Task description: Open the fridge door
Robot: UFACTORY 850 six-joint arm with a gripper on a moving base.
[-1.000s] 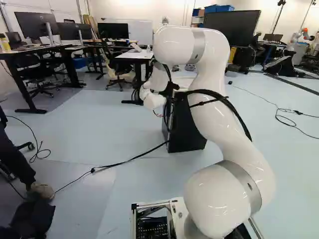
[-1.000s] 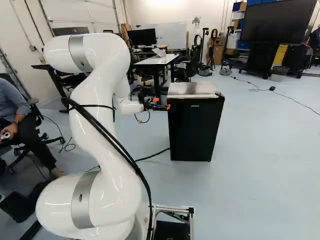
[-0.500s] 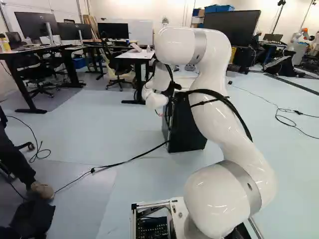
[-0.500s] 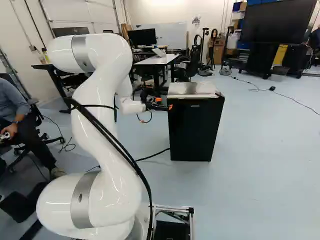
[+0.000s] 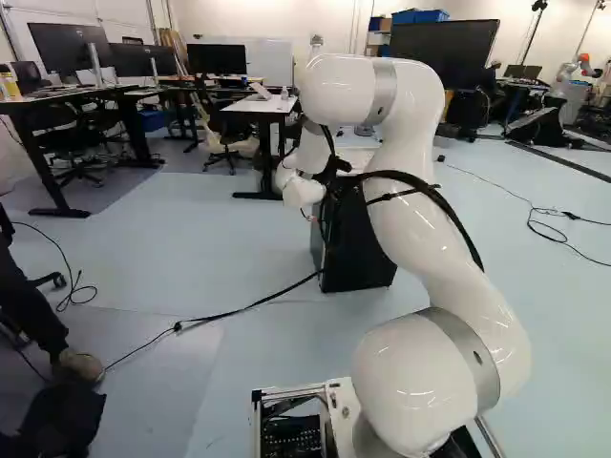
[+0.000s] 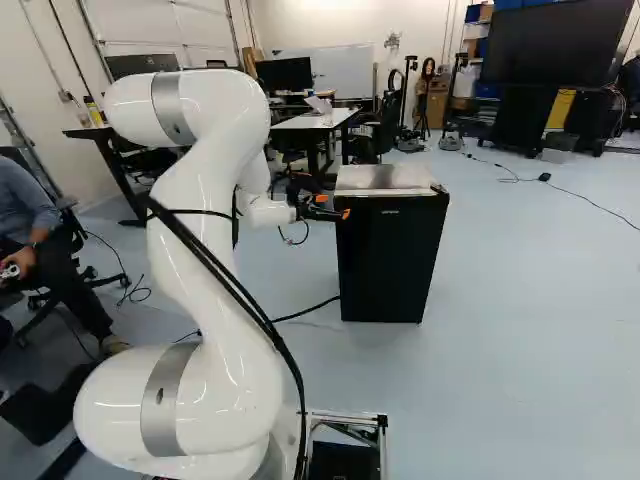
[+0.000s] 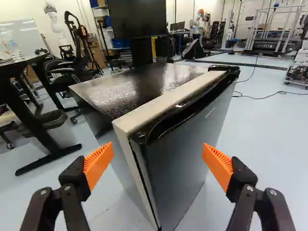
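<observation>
Jaws open, pads (image 7: 98, 163) wide apart. Door (image 7: 185, 163) ahead, its near upright edge between the pads' lines; next reach probably runs forward.

So the room around me is a big workspace with a pale blue, kinda shiny floor (image 5: 181, 248) and off-white walls (image 6: 330, 20). At the left of my left base view there's a black-legged table (image 5: 52, 98) with a dark monitor (image 5: 65, 48) on it, and a black office chair (image 5: 76, 143) right by it. Farther back I've got a white-topped table (image 5: 258, 106), plus a whiteboard (image 6: 345, 72) against the wall. A huge dark screen (image 6: 555, 42) stands at the upper right of my right base view, and a loose black cable (image 5: 549, 229) curls across the floor. Pretty bright in here too.
</observation>
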